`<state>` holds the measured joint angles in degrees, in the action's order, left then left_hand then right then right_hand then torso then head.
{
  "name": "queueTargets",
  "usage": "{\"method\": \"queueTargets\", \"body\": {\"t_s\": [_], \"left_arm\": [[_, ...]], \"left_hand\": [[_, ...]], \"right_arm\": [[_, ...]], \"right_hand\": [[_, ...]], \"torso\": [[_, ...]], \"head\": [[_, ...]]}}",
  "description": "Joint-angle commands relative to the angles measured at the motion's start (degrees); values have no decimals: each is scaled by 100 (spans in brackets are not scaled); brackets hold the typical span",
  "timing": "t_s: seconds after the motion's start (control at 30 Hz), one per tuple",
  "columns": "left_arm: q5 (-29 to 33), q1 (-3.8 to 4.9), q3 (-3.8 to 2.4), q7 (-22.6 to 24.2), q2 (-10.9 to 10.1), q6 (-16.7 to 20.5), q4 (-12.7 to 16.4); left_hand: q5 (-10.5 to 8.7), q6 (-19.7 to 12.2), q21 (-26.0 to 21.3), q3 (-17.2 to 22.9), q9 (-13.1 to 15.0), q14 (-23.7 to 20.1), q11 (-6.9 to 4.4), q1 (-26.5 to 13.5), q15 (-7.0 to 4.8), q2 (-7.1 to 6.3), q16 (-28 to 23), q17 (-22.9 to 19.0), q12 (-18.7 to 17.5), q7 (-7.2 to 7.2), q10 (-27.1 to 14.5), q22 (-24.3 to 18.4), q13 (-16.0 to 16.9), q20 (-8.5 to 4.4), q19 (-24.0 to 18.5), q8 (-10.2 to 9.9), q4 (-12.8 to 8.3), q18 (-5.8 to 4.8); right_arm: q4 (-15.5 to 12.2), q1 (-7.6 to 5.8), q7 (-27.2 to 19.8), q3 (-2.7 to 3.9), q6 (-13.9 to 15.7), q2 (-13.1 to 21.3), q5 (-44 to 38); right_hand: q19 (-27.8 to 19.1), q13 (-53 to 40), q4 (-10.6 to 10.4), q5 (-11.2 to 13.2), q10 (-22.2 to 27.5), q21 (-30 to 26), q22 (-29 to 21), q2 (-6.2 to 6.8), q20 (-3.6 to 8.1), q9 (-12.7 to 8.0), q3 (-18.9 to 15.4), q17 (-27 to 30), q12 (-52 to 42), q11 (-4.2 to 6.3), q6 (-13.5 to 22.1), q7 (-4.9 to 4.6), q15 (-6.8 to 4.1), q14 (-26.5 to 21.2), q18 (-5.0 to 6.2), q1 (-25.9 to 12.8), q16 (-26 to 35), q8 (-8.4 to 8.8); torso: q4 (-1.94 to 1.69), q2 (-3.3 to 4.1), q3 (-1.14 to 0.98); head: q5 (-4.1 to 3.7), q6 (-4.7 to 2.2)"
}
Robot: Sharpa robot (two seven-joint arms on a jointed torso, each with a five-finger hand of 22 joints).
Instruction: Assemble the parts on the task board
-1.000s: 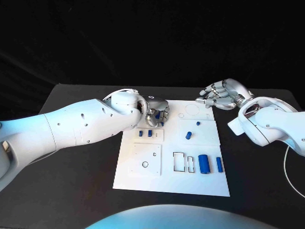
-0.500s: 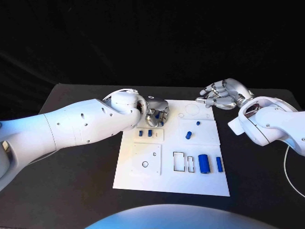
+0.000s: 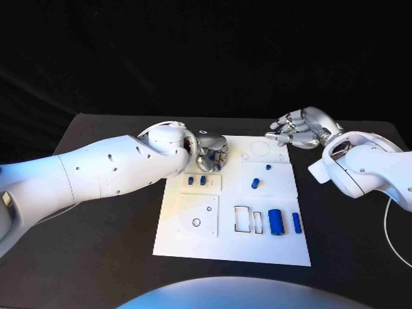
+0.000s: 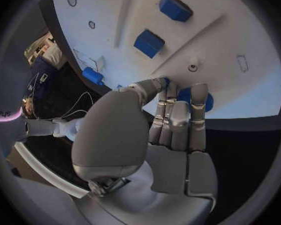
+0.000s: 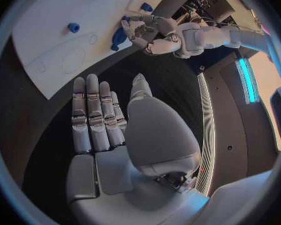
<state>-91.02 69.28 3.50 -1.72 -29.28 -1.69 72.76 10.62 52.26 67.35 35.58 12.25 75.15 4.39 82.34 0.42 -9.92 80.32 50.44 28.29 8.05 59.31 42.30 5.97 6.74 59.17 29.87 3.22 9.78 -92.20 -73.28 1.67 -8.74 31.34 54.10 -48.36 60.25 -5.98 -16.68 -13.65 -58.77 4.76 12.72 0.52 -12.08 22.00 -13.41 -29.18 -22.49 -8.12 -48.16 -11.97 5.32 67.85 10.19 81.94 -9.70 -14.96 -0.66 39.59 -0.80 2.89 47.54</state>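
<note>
The white task board (image 3: 226,242) lies in the middle of the black table. My left hand (image 3: 209,154) is at the board's far left corner, its fingers (image 4: 178,116) curled down over a blue part (image 4: 185,95) that it grips at the board's edge (image 4: 240,105). My right hand (image 3: 299,129) hovers over the table past the board's far right corner, its fingers (image 5: 93,112) straight and nothing in it. My right wrist view looks across the board (image 5: 59,20) at the left hand (image 5: 148,32).
Two small blue blocks (image 3: 197,180) sit just in front of my left hand. A blue peg (image 3: 267,167) and a short blue piece (image 3: 254,183) lie mid-board. A thick blue cylinder (image 3: 275,221) and a slim blue bar (image 3: 296,221) lie near the front right. A white cable (image 3: 386,225) runs at the right.
</note>
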Motion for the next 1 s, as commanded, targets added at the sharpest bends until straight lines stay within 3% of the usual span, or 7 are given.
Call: {"method": "queueTargets", "body": {"t_s": [0.03,0.23,0.63,1.0], "left_arm": [[130,-14,-21,120,-42,328,78],[250,-22,-75,132,-204,479,282],[454,-24,-320,28,-725,555,853],[531,-43,-353,-91,-984,367,840]], "left_hand": [[-3,32,33,13,39,59,10,-75,9,-15,42,6,-67,18,42,9,-12,-4,31,-39,-42,-28],[-1,43,37,3,41,67,20,-141,19,-48,42,-9,-137,25,62,8,-23,4,29,-77,-38,-28],[0,55,37,-8,45,73,30,-225,30,-87,43,-25,-230,28,86,11,-39,15,28,-127,-22,-29],[-2,66,37,-15,48,69,29,-251,31,-103,39,-49,-256,25,104,13,-41,18,30,-140,-16,-30]], "right_arm": [[4,3,-50,2,-28,-6,-20],[14,3,-54,2,-24,2,-20],[36,3,-61,2,-24,14,-12],[54,4,-62,2,-29,22,-7]], "right_hand": [[-43,5,-3,0,6,-32,-5,15,-13,-8,-47,5,18,-34,-24,-35,16,-39,30,-54,40,34],[-43,5,-3,0,6,-32,-5,15,-13,-8,-47,5,18,-34,-24,-35,16,-39,30,-54,40,34],[-45,12,-2,0,7,-34,-9,14,-14,-10,-47,8,19,-34,-26,-35,17,-42,30,-61,44,38],[-45,12,-2,0,7,-34,-9,14,-14,-10,-47,8,19,-34,-26,-35,17,-42,30,-61,44,38]], "torso": [[2,1,2],[0,-4,1],[-14,-15,0],[-10,-6,5]], "head": [[2,-19],[-7,-41],[11,-63],[41,-82]]}}
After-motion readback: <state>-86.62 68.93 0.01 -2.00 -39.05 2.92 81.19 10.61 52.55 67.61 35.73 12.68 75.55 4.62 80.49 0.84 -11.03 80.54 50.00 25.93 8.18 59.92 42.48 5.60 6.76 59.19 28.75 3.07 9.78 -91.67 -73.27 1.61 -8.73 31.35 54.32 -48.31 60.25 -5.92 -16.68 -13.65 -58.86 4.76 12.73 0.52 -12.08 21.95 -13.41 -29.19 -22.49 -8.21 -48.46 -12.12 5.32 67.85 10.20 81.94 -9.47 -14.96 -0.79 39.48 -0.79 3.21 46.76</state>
